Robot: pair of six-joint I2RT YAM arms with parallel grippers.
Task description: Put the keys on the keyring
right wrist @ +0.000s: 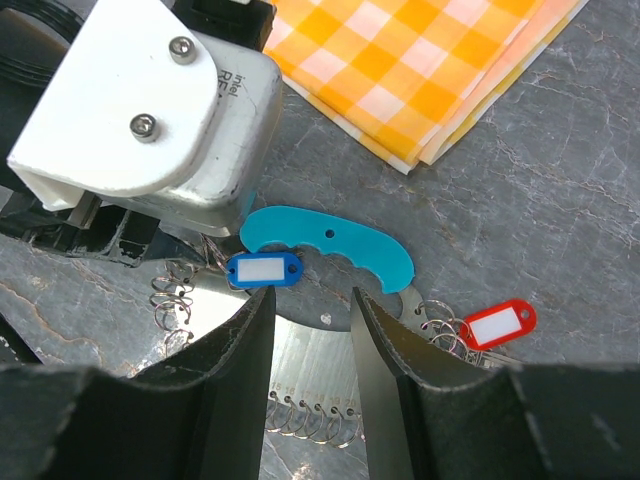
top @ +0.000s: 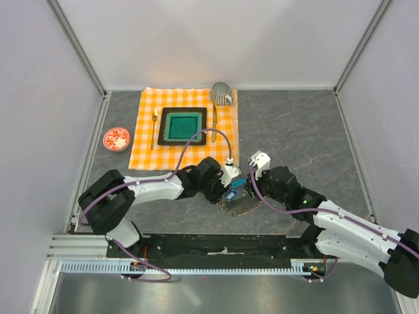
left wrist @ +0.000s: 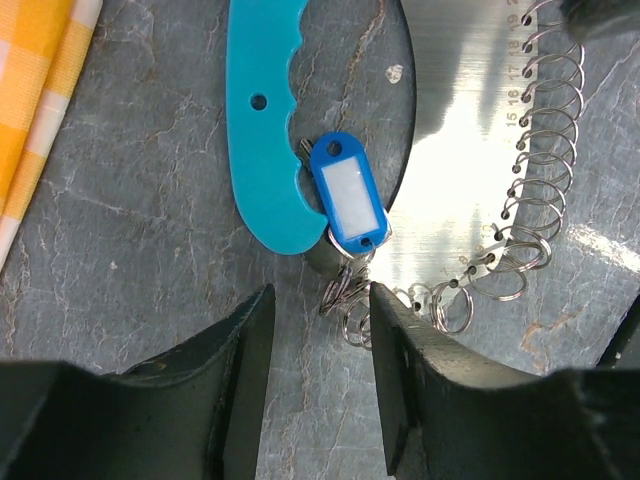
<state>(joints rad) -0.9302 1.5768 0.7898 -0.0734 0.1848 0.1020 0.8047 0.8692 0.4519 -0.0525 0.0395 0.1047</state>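
Jaws of the left gripper stand apart, astride the split rings of the blue-tagged key on the worktop; its tag points nearly straight ahead. Keyring coils lie just right. Right gripper, also apart, hovers beyond.

Blue-tagged key, flat on my bench, touching the silvery coiled keyring; red-tagged key flat at its far rim

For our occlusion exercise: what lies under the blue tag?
The blue tag overlaps the turquoise curved piece and a shiny metal plate; small rings lie at its end. Whatever sits directly beneath is covered.
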